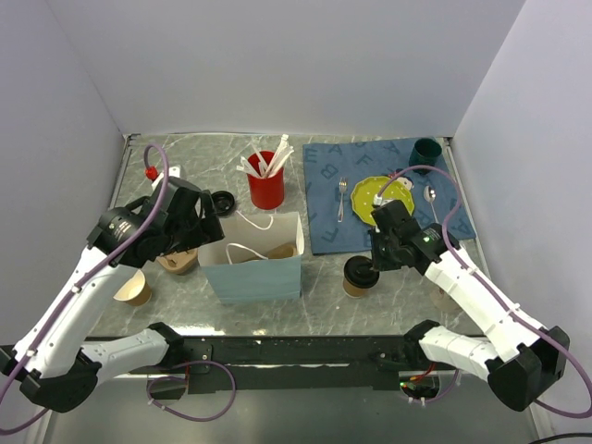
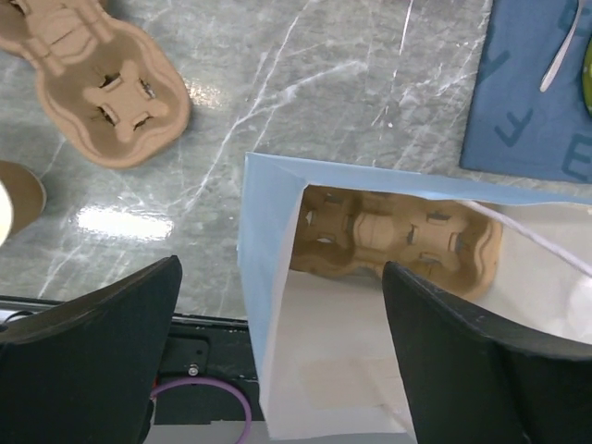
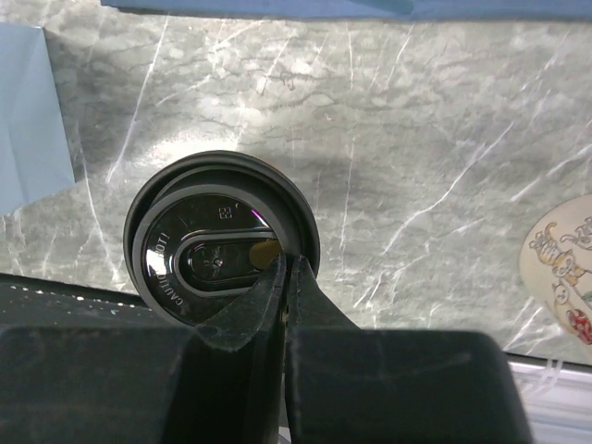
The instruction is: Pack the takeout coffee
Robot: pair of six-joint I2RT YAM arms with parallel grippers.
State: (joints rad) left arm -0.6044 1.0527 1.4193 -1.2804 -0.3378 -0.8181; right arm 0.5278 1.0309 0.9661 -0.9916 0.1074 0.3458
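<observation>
The takeout coffee (image 1: pixel 357 277), a brown paper cup under a black lid (image 3: pixel 208 242), stands on the marble table right of the blue paper bag (image 1: pixel 254 266). My right gripper (image 3: pixel 289 264) is shut, its tips at the lid's right side, pinching nothing. The bag stands open with a brown cup carrier (image 2: pixel 398 236) lying in it. My left gripper (image 2: pixel 282 305) is open and is held above the bag's left edge (image 2: pixel 268 277). Neither finger (image 2: pixel 92 351) is inside the bag.
A second carrier (image 1: pixel 178 262) and a lidless paper cup (image 1: pixel 136 289) sit left of the bag. Behind it are a red cup of white utensils (image 1: pixel 265 185) and a loose black lid (image 1: pixel 222 201). A blue placemat (image 1: pixel 324 222) holds a yellow plate (image 1: pixel 381 194); a green cup (image 1: pixel 425 153) stands at its far corner.
</observation>
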